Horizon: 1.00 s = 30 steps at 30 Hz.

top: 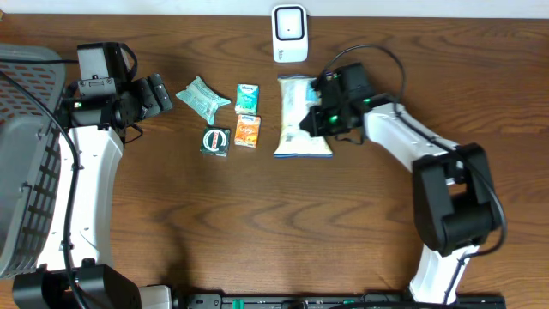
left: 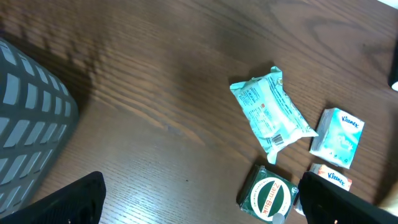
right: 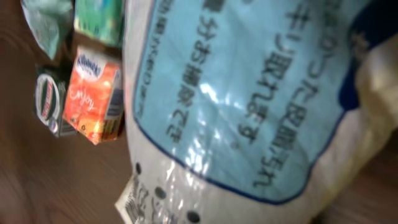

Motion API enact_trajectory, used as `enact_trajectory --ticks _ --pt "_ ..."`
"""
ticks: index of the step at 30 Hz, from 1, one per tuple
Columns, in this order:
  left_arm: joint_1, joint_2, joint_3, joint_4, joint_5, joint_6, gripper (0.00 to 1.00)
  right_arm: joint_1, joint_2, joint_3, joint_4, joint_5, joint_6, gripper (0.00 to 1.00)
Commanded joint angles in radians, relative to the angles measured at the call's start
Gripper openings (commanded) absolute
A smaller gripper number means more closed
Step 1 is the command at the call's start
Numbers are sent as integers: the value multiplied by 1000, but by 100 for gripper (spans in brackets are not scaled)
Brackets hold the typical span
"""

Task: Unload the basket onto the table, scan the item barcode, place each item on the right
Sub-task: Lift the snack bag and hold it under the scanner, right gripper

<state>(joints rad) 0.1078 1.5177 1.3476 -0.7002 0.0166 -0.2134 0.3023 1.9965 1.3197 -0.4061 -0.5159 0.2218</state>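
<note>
A large white and blue packet (top: 298, 118) with Japanese print lies right of centre and fills the right wrist view (right: 249, 106). My right gripper (top: 320, 117) sits at the packet's right edge, shut. Its fingers are hidden in its own view. A white scanner (top: 290, 33) stands at the back edge, just beyond the packet. My left gripper (top: 159, 93) hangs open at the left, above bare wood (left: 202, 208), its dark fingers (left: 68, 200) spread wide with nothing between them.
A teal pouch (top: 202, 97) (left: 270, 113), a blue Kleenex pack (top: 247, 98) (left: 337, 138), an orange Kleenex pack (top: 247, 131) (right: 93, 102) and a green Zam-Buk tin (top: 214, 141) (left: 268, 198) lie left of the packet. A grey basket (top: 26, 172) stands at the far left.
</note>
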Motion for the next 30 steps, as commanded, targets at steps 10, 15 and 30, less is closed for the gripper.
enact_trajectory --ticks 10,15,30 --pt "3 6 -5 -3 -6 -8 98 -83 -270 -3 82 -321 -40 1" --pt "3 6 -5 -3 -6 -8 98 -80 -319 -3 164 -467 -40 6" --pt "3 6 -5 -3 -6 -8 98 -83 -343 -3 241 -546 92 1"
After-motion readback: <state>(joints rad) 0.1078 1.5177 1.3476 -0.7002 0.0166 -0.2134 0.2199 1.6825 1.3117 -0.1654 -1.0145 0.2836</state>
